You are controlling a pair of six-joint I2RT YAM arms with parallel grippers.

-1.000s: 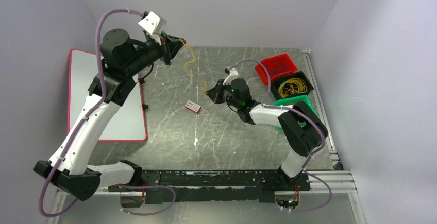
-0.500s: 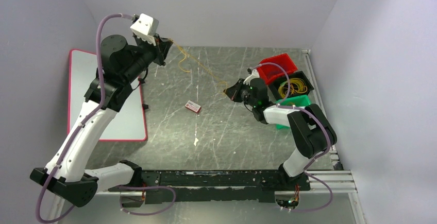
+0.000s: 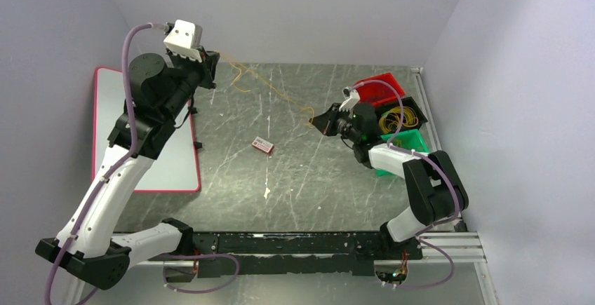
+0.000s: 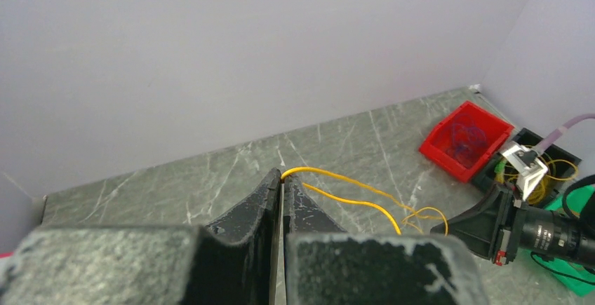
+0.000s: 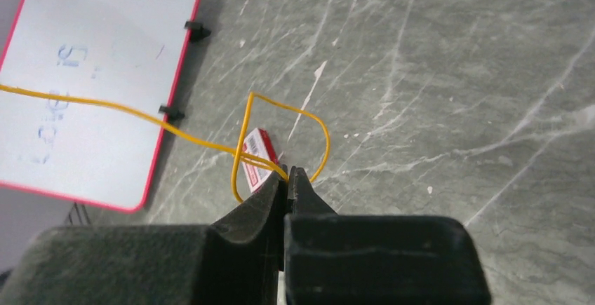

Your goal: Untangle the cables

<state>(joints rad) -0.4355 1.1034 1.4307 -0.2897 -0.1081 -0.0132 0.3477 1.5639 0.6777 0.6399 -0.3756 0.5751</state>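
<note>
1. My left pincer (image 4: 283,177) is clamped shut on one end of a thin yellow-orange cable (image 3: 275,92); the strand leaves right at the fingertips.
2. My right pincer (image 5: 288,177) is likewise closed on the same cable, nipped at the tips.
3. Cable position: it runs in the air from the left pincer across to the right pincer, above the table (image 3: 309,186), nearly straight along most of its span.
4. Done, as I judge it: this one cable looks drawn clear and mostly stretched out.
5. Not done: a loop (image 5: 284,103) stands just ahead of the right pincer, with the strand crossing itself there. A small kink hangs just beyond the left pincer in the top view.
6. Beside the right pincer, a black bin (image 3: 415,103) holds a coil of yellow wires (image 3: 398,118). Whether tangled or sorted, I cannot tell.
7. Left to do, by my guess: work that loop open, then lay the cable down.
8. A small red-and-white box (image 5: 256,156) lies on the table below the loop, apart from the cable.
</note>
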